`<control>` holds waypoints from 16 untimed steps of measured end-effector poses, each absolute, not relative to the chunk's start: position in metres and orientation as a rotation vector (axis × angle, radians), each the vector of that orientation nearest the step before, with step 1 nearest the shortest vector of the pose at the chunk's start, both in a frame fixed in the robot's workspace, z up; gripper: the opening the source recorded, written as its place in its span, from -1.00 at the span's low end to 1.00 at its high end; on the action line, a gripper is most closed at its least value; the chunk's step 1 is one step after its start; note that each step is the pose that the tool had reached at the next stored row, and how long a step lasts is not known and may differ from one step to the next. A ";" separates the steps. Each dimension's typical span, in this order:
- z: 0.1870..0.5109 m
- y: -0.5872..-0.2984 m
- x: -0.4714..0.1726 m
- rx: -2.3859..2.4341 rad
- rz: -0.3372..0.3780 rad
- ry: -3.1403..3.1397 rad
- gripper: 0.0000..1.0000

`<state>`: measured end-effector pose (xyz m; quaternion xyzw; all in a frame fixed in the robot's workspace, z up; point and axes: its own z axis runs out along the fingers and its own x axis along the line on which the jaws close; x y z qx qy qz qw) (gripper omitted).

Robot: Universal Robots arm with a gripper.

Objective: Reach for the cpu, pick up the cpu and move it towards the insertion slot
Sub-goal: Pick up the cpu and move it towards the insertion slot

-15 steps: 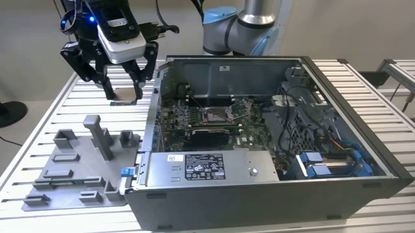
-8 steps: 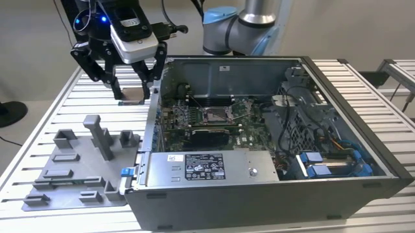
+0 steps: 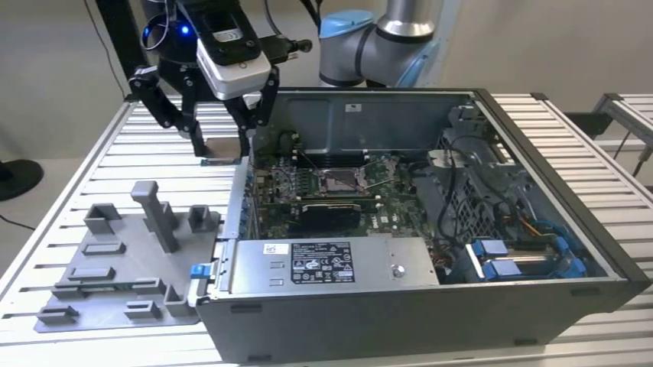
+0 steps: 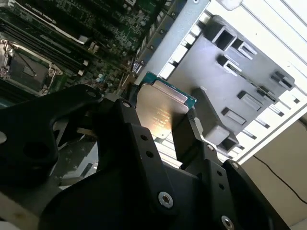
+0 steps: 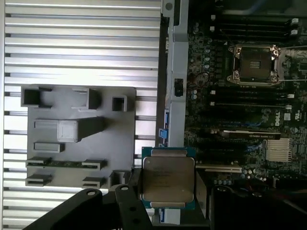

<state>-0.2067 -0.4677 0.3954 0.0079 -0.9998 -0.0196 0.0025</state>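
My gripper (image 4: 165, 122) is clamped on the cpu (image 5: 167, 178), raised beside the open computer case (image 3: 571, 229). Inside the case, the insertion slot (image 5: 253, 63) sits bare on the green motherboard (image 5: 230, 120); white labels there are unreadable.

The arm (image 3: 393, 34) has grey tube sections joined by light blue caps. Its gripper (image 3: 222, 149) is matte black with jointed link fingers (image 4: 192, 139) fastened by silver screws, below a white camera block (image 3: 232, 57) with black cables and a blue light.
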 end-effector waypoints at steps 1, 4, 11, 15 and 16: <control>0.395 -0.468 -0.206 0.025 -0.061 -3.136 -1.00; 0.395 -0.468 -0.205 0.024 -0.061 -3.136 -1.00; 0.395 -0.468 -0.205 0.025 -0.061 -3.136 -1.00; 0.395 -0.468 -0.205 0.025 -0.061 -3.136 -1.00; 0.395 -0.468 -0.204 0.025 -0.061 -3.136 -1.00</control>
